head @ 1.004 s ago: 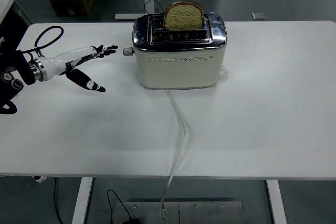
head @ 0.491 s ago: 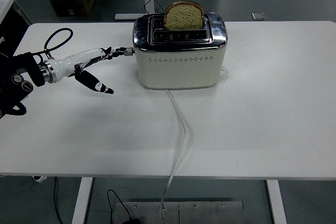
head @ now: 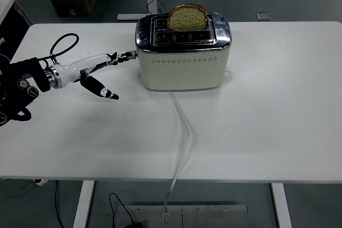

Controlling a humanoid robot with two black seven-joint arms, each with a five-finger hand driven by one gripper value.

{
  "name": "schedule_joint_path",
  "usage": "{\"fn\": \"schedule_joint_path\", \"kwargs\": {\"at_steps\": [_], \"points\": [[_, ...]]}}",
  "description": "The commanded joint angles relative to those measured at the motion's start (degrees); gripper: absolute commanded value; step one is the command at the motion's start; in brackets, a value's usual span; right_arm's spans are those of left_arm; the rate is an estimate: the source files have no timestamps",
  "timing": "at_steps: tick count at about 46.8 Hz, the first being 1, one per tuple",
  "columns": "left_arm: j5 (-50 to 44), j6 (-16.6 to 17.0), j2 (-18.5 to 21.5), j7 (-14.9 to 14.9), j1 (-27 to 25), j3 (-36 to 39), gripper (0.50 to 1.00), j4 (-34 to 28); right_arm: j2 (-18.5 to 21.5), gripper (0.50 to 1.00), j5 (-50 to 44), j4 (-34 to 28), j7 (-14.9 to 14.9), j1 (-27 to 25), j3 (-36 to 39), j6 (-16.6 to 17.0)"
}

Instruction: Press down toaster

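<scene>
A cream and chrome toaster [head: 181,62] stands at the back middle of the white table [head: 267,121]. A slice of brown bread [head: 187,17] sticks up out of its rear slot. The lever knob [head: 132,53] juts from the toaster's left end, high up. My left hand [head: 121,74] reaches in from the left with its fingers [head: 115,58] stretched out straight, their tips touching the knob from the left. The thumb [head: 101,89] hangs down apart from them. The hand holds nothing.
The toaster's white cord [head: 184,132] runs from its front across the table and over the near edge. A black cable loop [head: 63,44] arches above my left wrist. A cardboard box [head: 72,1] stands on the floor behind the table.
My left hand has moved right, from clear of the toaster to fingertips on the lever knob. The bread stands slightly lower than before.
</scene>
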Motion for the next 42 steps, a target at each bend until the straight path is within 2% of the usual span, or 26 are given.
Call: {"fn": "schedule_joint_path", "kwargs": {"at_steps": [1, 23, 42], "points": [[-0.07, -0.03, -0.18, 0.04, 0.09, 0.0, 1.0, 0.1, 0.0, 0.998, 0.0, 0.0, 0.0, 0.01, 0.0, 0.0], [-1.04, 1.11, -1.5, 0.04, 0.61, 0.0, 1.0, 2.91, 0.0, 0.998, 0.0, 0.0, 0.0, 0.01, 0.0, 0.0], [-1.13, 1.11, -2.38, 0.04, 1.14, 0.09, 1.0, 3.0, 0.0, 0.998, 0.0, 0.0, 0.0, 0.0, 0.0, 0.0]]}}
